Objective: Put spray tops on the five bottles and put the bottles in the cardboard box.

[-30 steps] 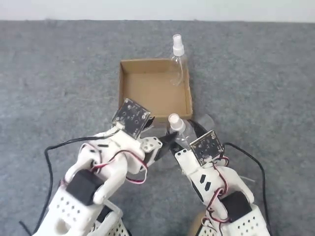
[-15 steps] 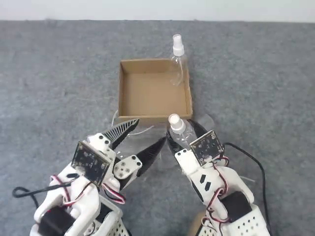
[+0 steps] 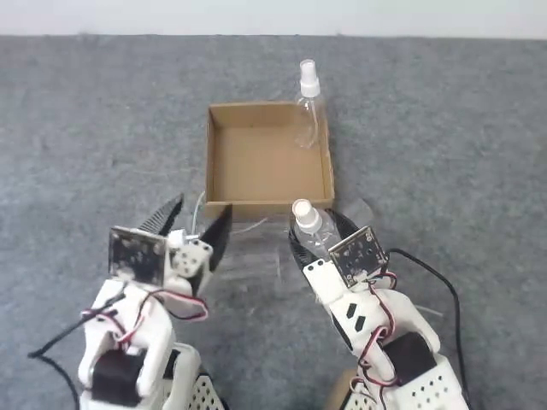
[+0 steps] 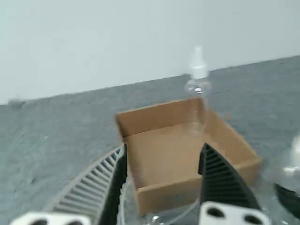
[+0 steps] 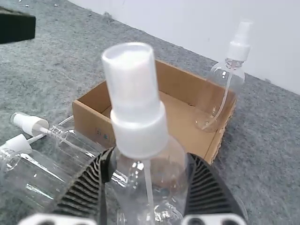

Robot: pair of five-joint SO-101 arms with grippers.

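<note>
Cardboard box (image 3: 261, 162) lay just beyond the capped spray bottle (image 3: 306, 220) clamped upright in the right end effector (image 3: 312, 237), which would best lift it clear of the near wall and set it beside the standing bottle (image 3: 308, 111), the left end effector (image 3: 199, 211) hanging partly open, empty.

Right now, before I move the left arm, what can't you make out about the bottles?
- How many lying bottles there are: high view, clear plastic, partly under the left gripper and right gripper.
- Their bodies: right wrist view, cut by the frame edge and behind the right gripper.
- The same bottles near the left gripper: left wrist view, blurred and cut by the frame edge.
- Base of the held bottle: covered by the right gripper.
</note>
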